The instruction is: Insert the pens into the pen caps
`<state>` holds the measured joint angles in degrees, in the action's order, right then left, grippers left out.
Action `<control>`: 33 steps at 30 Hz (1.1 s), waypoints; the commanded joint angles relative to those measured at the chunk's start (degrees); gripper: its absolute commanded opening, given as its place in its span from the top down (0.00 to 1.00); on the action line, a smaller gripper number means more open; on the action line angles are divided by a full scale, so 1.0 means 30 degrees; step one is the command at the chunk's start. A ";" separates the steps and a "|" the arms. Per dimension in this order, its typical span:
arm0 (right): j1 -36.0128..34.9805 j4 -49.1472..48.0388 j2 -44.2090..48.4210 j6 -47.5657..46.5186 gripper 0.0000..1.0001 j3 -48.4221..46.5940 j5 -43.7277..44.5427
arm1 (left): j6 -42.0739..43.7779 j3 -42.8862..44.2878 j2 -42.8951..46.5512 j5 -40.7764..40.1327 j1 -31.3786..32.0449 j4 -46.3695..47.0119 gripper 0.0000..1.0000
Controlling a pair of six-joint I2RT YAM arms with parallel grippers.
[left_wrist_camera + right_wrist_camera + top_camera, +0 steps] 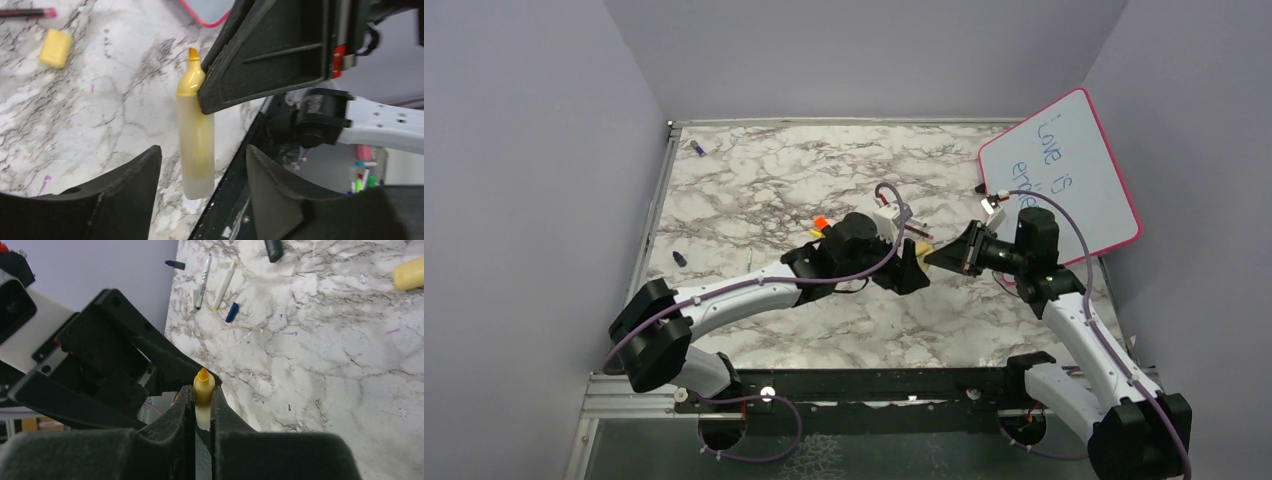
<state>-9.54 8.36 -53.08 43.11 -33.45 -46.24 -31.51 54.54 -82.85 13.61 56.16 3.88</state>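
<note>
My right gripper (202,401) is shut on a yellow pen (203,389), whose orange tip sticks out past the fingers. In the left wrist view the same yellow pen (195,145) hangs above the marble, between the fingers of my left gripper (202,182). That gripper is open and touches nothing. The two grippers meet nose to nose over the table's middle, left gripper (911,266) and right gripper (949,256). A yellow pen cap (56,48) lies on the marble beyond, also in the right wrist view as the yellow cap (409,273).
Two white pens (202,282) (224,277) and a blue cap (232,312) lie near the left wall. A dark red pen (27,12) lies by the yellow cap near the table's middle. A small dark cap (680,257) lies at the left edge.
</note>
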 commanded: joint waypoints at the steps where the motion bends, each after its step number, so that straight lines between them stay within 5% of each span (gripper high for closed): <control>1: -0.0013 -0.1357 0.1323 -0.1352 0.99 -0.0620 -0.2486 | -0.1516 -0.0485 0.2051 0.3213 -0.0701 0.2007 0.34; 12: -0.0016 -0.8254 0.2456 0.1792 0.99 -0.0312 -0.6826 | -0.4083 -0.0774 0.3190 0.9006 -0.1163 0.4739 0.31; 33: -0.0037 -1.1607 0.2889 0.5141 0.99 0.0536 -0.6828 | -0.6505 -0.1199 0.2137 0.8542 -0.1054 0.8179 0.71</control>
<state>-9.54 -23.90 -45.36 57.54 -32.82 -65.04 -50.19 51.40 -76.25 38.63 52.62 24.51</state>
